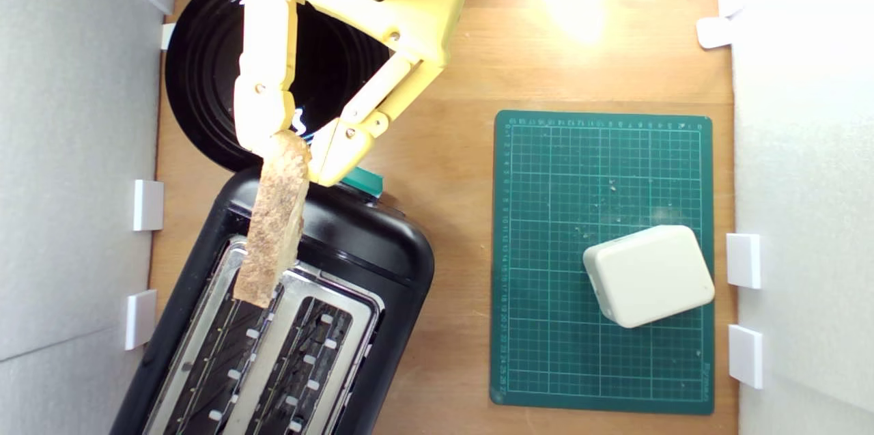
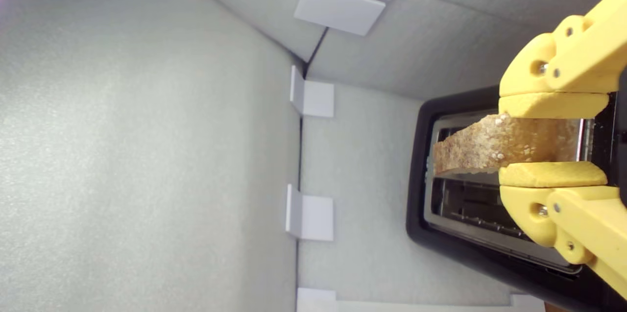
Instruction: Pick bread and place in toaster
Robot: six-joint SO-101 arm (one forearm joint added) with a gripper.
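— Where's the bread point(image 1: 273, 223) now?

— Edge-on in the yellow gripper point(image 1: 295, 148), pinched at its upper end, crust showing. In the lower left of the exterior frame it hangs over the toaster point(image 1: 382, 250), its free end above the silver top plate point(image 1: 355, 298), over or just beside the slot nearer that view's left. It isn't in yet.

— So the fingers are closed?

— Clamped on the slice from both sides; the wrist view shows the two pads point(image 2: 551, 175) squeezing it, with the slots behind.

— What could spoil it?

— The slice looks slightly skewed to the slot, I'd say. Lowered like that, its end could catch on the plate or the slot wires and the bread would bend, crumble or tip out. It's held only by one end, so it could pivot too.

— Anything you can't see?

— How high the slice hangs above the slot. The toaster's lower end is cut off by the frame, the green lever knob point(image 1: 363, 181) half hides behind the fingers, and the arm covers much of the black plate point(image 1: 198, 80). The cream box point(image 1: 649, 276) sits well apart on the green mat point(image 1: 546, 353).
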